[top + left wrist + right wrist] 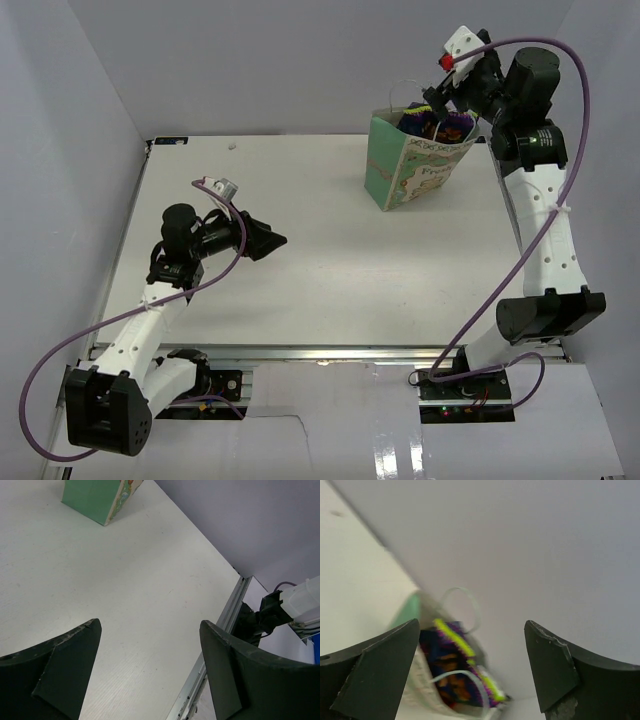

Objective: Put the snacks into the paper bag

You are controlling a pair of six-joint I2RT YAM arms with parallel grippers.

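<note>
Nearest, along the table's front edge: a metal rail (pixel 320 352) with both arm bases bolted to it, and a loop of purple cable (pixel 40 400) trailing off the left one.

Just beyond, over the left side of the white table (pixel 320 290): the left gripper (pixel 272 240), pointing right and held well above the tabletop, spread wide, with nothing between the fingers. Same story from its wrist camera (pixel 150 625): dark fingers (pixel 75 655) well apart, only bare table (pixel 125 575) beneath. Off to the side there, the rail (pixel 225 625) and the right arm's base (pixel 295 600). Open tabletop from this claw all the way to the paper bag (pixel 95 497), seen as a lower corner far ahead.

Farther back, right of centre and near the rear edge: the paper bag (pixel 410 170), upright, with mint-green sides, a cream printed front and an open mouth. Inside it, showing over the rim: the snacks (pixel 440 125), dark blue and purple wrappers with a yellow-green edge. Impossible to tell how many.

Highest and farthest: the right gripper (pixel 447 100), raised just above the bag's mouth on its right, close to the back wall (pixel 300 60), opened wide and gripping nothing. From its wrist (pixel 472 625): fingers (pixel 380 670) far apart. Below them, blurred: the paper bag's green rim (pixel 407 611), a white twisted handle (pixel 457 588) and the heaped snacks (pixel 447 660). Grey wall (pixel 520 540) behind all of it.
</note>
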